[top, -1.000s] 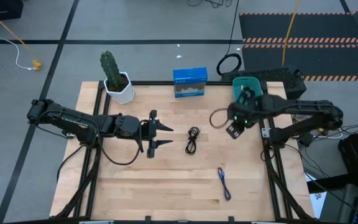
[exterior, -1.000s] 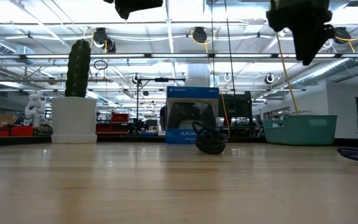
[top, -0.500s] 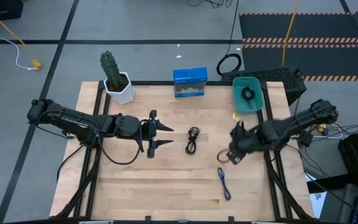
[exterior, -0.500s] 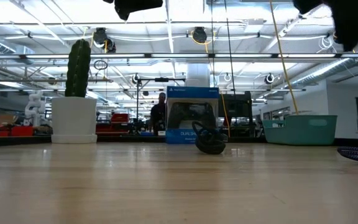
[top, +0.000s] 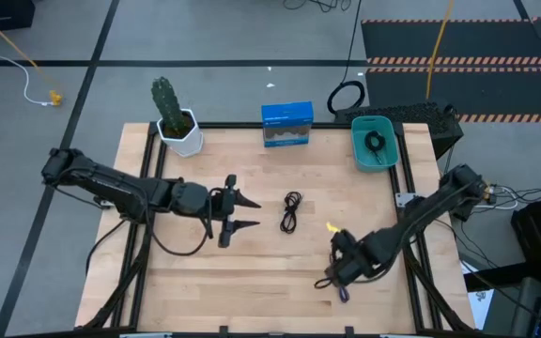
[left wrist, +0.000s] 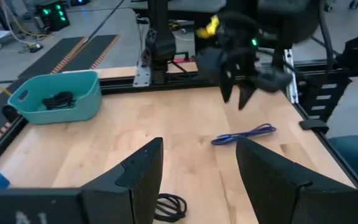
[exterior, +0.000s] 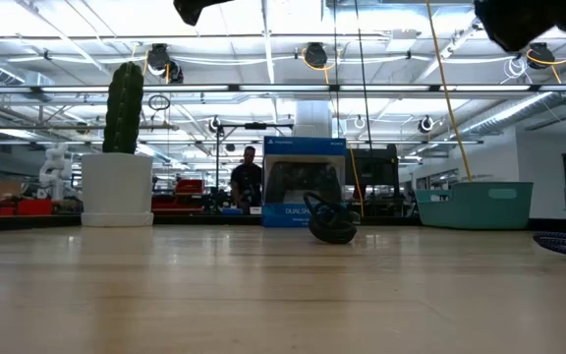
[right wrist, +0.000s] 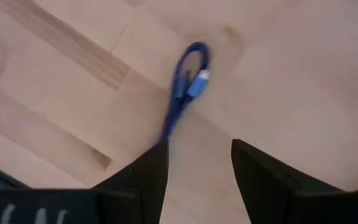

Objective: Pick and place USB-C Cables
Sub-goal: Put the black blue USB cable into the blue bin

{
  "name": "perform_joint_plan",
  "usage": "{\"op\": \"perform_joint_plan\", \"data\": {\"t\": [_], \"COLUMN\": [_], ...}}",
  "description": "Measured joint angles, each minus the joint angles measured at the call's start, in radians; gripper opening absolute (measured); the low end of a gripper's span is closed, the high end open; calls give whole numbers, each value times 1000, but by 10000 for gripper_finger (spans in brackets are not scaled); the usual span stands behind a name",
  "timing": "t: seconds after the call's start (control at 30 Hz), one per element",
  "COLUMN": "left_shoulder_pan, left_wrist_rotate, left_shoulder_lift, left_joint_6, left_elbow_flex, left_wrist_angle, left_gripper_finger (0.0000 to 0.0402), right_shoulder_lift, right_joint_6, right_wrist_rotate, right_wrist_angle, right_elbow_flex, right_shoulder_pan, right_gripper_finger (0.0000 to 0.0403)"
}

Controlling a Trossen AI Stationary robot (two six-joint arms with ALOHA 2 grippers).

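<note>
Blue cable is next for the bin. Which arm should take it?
Right. Its open end effector hangs directly over the blue cable, fingers still well above the strand. The left end effector, also open, waits nearer the loose black cable, farther from the teal bin.

One cable (top: 376,143) in bin (top: 360,153); another (top: 291,210) probably mid-table.

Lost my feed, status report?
Right gripper open over blue cable. Left gripper open, idle. One black cable in teal bin. Nothing blocking.
</note>
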Motion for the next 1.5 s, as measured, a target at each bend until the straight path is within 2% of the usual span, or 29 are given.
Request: {"op": "perform_joint_plan", "data": {"t": [0.3,0.4,0.87,1.13,1.5], "left_shoulder_pan": [-84,-100,-118,-141,-155], "left_wrist_rotate": [-111,-118,-120,-119,-119], "left_shoulder_lift": [29,59,199,209,209], "left_joint_6": [-48,-63,-160,-176,-178], "left_elbow_flex": [0,1,0,0,0], "left_wrist_angle": [8,17,52,55,56], "left_gripper_finger": [204,204,204,204,204], "right_shoulder_lift": [133,159,276,280,281], "right_joint_6": [30,32,1,-19,-156], "right_wrist_rotate": [-1,3,9,9,24], "right_wrist_angle": [106,151,163,172,175], "right_elbow_flex": [0,0,0,1,1], "right_shoulder_pan": [25,30,37,36,36], "right_gripper_finger": [167,167,161,98,27]}}
